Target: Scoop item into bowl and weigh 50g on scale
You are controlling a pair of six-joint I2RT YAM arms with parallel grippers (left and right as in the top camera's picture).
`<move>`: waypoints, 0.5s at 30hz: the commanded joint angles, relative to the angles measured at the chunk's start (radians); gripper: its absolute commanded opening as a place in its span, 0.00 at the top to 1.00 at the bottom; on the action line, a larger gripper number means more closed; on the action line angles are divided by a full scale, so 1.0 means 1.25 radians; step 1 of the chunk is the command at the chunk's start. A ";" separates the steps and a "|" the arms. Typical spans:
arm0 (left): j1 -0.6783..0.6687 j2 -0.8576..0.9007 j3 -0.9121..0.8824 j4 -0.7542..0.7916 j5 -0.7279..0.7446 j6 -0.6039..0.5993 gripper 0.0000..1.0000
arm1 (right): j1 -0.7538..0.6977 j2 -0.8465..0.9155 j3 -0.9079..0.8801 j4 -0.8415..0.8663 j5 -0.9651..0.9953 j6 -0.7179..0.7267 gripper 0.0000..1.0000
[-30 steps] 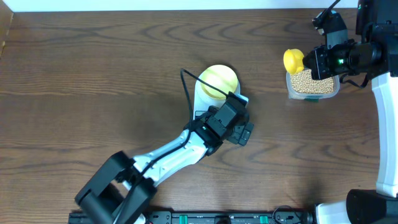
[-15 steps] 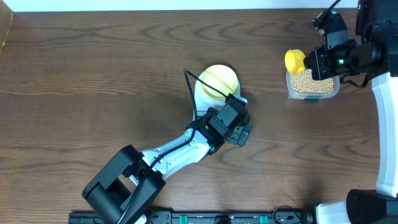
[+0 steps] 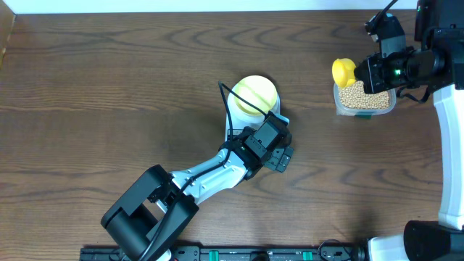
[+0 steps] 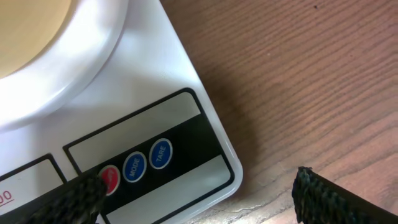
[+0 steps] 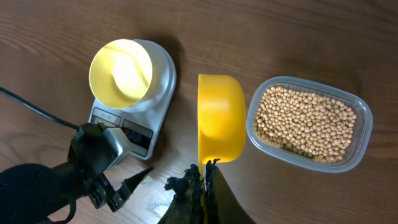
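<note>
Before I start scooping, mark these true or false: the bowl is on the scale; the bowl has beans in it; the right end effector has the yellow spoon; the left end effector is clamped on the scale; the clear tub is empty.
1. The bowl sits on the scale. True.
2. The bowl has beans in it. False: it is empty.
3. The right end effector is shut on the yellow measuring spoon. True.
4. The left end effector is clamped on the scale. False: its jaws stand wide open at the scale's button end, gripping nothing.
5. The clear tub is empty. False: it holds the beans.
</note>
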 commanded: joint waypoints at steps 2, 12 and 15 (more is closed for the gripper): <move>0.000 0.005 -0.003 -0.002 0.016 0.014 0.02 | 0.006 0.002 0.017 -0.003 0.001 -0.004 0.99; 0.001 0.020 -0.003 0.004 0.016 0.023 0.02 | 0.006 0.002 0.017 -0.005 0.000 -0.004 0.99; 0.001 0.022 -0.003 0.001 0.012 0.026 0.02 | 0.006 0.002 0.017 -0.006 0.001 -0.004 0.99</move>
